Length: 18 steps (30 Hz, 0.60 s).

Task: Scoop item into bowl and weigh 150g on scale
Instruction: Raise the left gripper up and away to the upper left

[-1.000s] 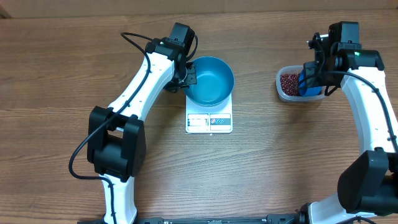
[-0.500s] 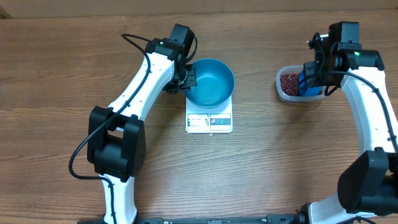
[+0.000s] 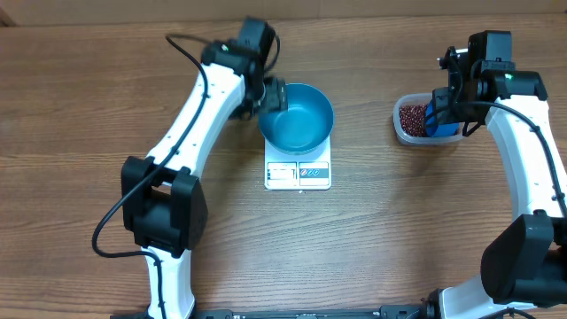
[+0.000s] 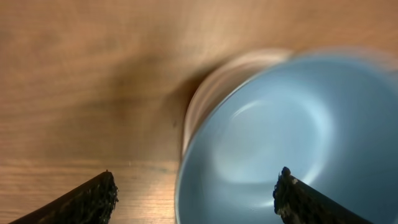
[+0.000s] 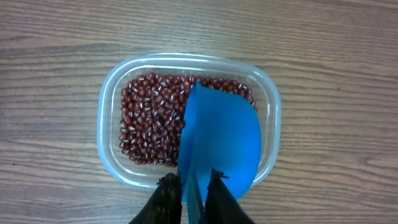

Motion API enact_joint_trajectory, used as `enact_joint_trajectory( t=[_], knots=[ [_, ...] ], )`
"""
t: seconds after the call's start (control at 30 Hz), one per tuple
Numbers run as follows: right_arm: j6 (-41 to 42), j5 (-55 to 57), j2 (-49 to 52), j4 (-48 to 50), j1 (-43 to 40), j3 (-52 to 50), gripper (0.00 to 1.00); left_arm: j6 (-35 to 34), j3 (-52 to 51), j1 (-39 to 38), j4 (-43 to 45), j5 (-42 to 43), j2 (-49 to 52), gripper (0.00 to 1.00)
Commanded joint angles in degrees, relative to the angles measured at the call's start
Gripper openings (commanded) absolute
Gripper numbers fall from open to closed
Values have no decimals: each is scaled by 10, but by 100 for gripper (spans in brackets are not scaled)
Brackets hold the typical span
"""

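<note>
One blue bowl (image 3: 297,116) is counted, and one white scale (image 3: 298,174) with it. Toward two o'clock, one clear tub (image 3: 398,124) and one blue scoop (image 3: 440,122) are tallied; the beans (image 3: 412,117) are too many to be numbered. Two grippers are logged: left gripper (image 4: 196,176), right gripper (image 5: 191,179).

Bright, even light; the left wrist view is blurred (bowl (image 4: 292,137) smeared), others sharp.
</note>
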Motion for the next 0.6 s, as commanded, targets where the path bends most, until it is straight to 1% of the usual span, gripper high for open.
enact_joint_trajectory(
  t=[0.0, 0.07, 0.1, 0.23, 0.27, 0.33, 0.4, 0.57],
  knots=[
    [2, -5, -4, 3, -1, 4, 15, 25, 120, 8, -27, 3, -11, 86],
    [2, -5, -4, 2, -1, 4, 15, 41, 177, 8, -53, -7, -11, 89],
    [2, -5, -4, 1, -1, 4, 15, 42, 203, 9, -67, -22, -11, 93],
    [2, -5, -4, -1, -1, 4, 16, 42, 254, 27, -96, -70, -11, 100],
    [2, -5, -4, -1, -1, 4, 17, 42, 256, 35, -99, -74, -11, 100],
    [2, -5, -4, -3, -1, 4, 23, 42, 256, 54, -104, -73, -11, 100],
    [2, -5, -4, -9, -1, 4, 26, 42, 255, 71, -114, -73, -11, 100],
    [2, 0, -4, -19, -1, -1, 28, 42, 255, 100, -140, -73, -11, 100]
  ],
)
